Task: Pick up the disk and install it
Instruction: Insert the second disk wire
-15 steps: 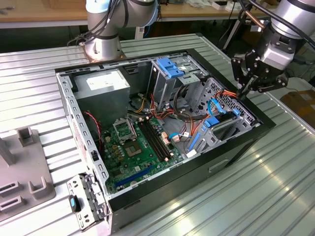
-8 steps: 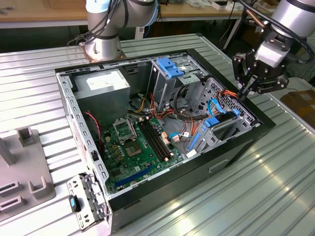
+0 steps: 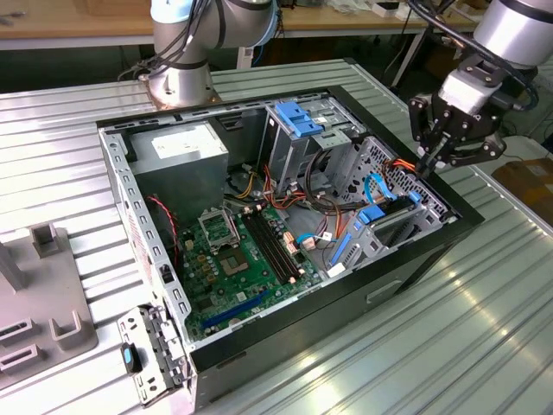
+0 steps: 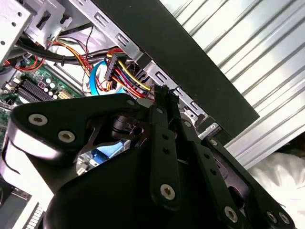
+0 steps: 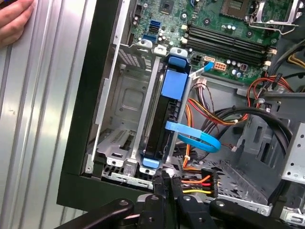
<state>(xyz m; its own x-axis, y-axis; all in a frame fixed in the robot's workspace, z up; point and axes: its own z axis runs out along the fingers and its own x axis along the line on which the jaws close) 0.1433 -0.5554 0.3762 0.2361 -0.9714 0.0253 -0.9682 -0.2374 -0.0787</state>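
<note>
Beside the case's (image 3: 294, 346) drive-bay end, the pincer (image 3: 429, 164) hangs with fingers nearly closed, apparently on something thin. The disk (image 5: 167, 114) already sits edge-up in its bay slot, so the step looks like seating it; a careful push seems called for. The first wrist view shows the disk's blue rails and a person's hand (image 5: 14, 21); the exterior view shows the whole case.

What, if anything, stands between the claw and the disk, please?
Nothing visible does. In the first wrist view the nearly shut claw sits right at one end of the disk, which stands on edge in its bay. The coloured wires and the blue cable lie beside that path, not across it.
</note>
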